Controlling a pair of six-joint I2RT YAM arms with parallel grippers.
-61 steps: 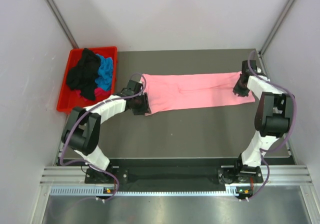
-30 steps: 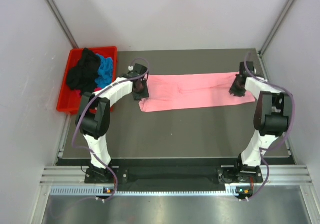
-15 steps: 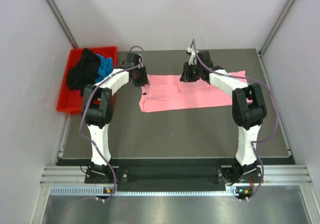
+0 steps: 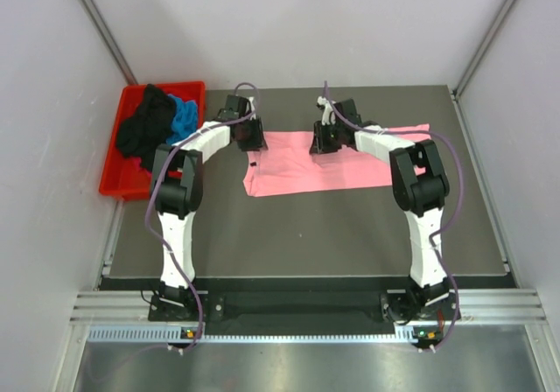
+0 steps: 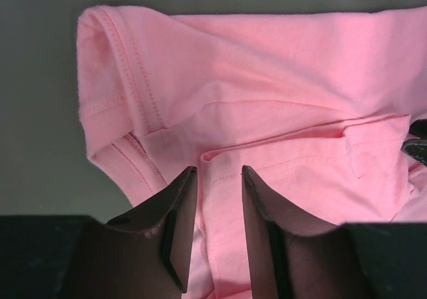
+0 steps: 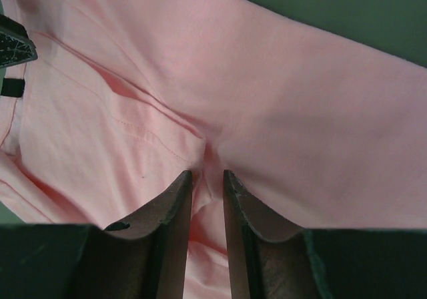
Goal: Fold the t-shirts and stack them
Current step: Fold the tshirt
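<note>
Pink t-shirt (image 4: pixel 350 169) lies flat on the table (image 4: pixel 306 234) as a long band, running from left of centre to the right side; the black shirt (image 4: pixel 144 129) and blue shirt (image 4: pixel 184 119) sit heaped in the red bin (image 4: pixel 112 182) at far left, not yet handled.

Change noted: two seconds ago the arms held the band's opposite ends, drawing it out; the right hand (image 4: pixel 325 138) has since left the right end and come to the middle of the far edge, while the left hand (image 4: pixel 250 136) has moved up to the far-left corner; the cloth's right end stayed put, so no fold was carried over.

Right hand: fingers (image 6: pixel 173 212) almost together, a pucker of cloth drawn in between them; judged not yet a pinch on the pink t-shirt.

Left hand: fingers (image 5: pixel 177 209) moderately parted, a hemmed ridge running into the gap; whether it grips cannot be told.

Judgement: stretching appears finished and both hands are placed for a fresh fold from the far edge; stacking remains wholly outstanding.
</note>
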